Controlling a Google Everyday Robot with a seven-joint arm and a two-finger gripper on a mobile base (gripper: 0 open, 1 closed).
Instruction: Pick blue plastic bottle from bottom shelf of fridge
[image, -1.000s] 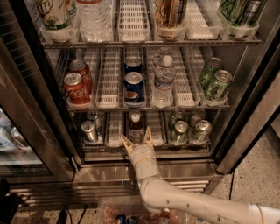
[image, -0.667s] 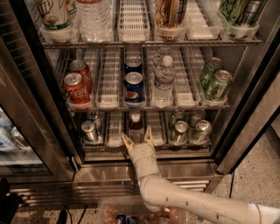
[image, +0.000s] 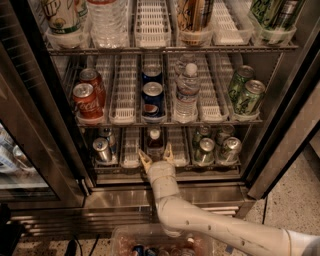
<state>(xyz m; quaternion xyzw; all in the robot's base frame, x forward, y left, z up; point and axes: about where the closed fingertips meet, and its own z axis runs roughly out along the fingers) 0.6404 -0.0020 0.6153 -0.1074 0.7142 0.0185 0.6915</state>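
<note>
The blue plastic bottle (image: 154, 141) stands in a middle lane of the bottom shelf (image: 170, 165) of the fridge (image: 280, 125), with a white cap and a dark body. My gripper (image: 156, 154) is at the front of that lane, right in front of the bottle's lower part. Its two tan fingers (image: 145, 160) are spread open, one to each side of the bottle's base. They hold nothing. My white arm comes up from the lower right.
Silver cans (image: 102, 149) stand left of the bottle and more cans (image: 205, 150) to its right. The shelf above holds Coke cans (image: 86, 99), Pepsi cans (image: 152, 97), a clear water bottle (image: 187, 92) and green cans (image: 247, 95). The open glass door (image: 30, 150) is at right. A tray of drinks (image: 160, 245) lies below.
The gripper has crept slightly forward toward the bottle; its fingers stay open. Nothing else has moved.
</note>
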